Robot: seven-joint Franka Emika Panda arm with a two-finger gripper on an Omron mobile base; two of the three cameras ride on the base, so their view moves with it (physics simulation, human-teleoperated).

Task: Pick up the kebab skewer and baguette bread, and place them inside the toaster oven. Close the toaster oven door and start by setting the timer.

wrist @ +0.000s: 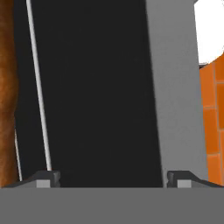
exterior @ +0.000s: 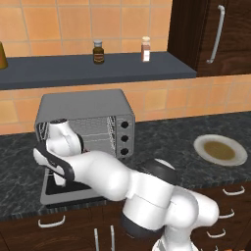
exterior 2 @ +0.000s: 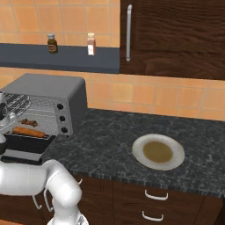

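Inside the oven [exterior 2: 44, 94], at nine o'clock, bread [exterior 2: 28, 131] and skewer [exterior 2: 29, 122] sat. The gripper [wrist: 113, 178] was spread wide and might snag the open door [exterior: 66, 196].

Orange tiles [exterior: 73, 19] cover the wall behind a dark speckled stone table [exterior 2: 110, 136]. A dark blue-grey shelf [exterior: 98, 71] runs along the wall and carries a brown jar [exterior: 98, 52] and a paler shaker [exterior: 145, 49], well apart. To the right of the shelf hangs a dark wood cabinet [exterior 2: 176, 35] with a long grey handle [exterior 2: 128, 33]. Under the table are dark wood drawers [exterior 2: 149, 206] with curved pale pulls. A pale plate [exterior 2: 158, 151] lies on the table. The light is even.
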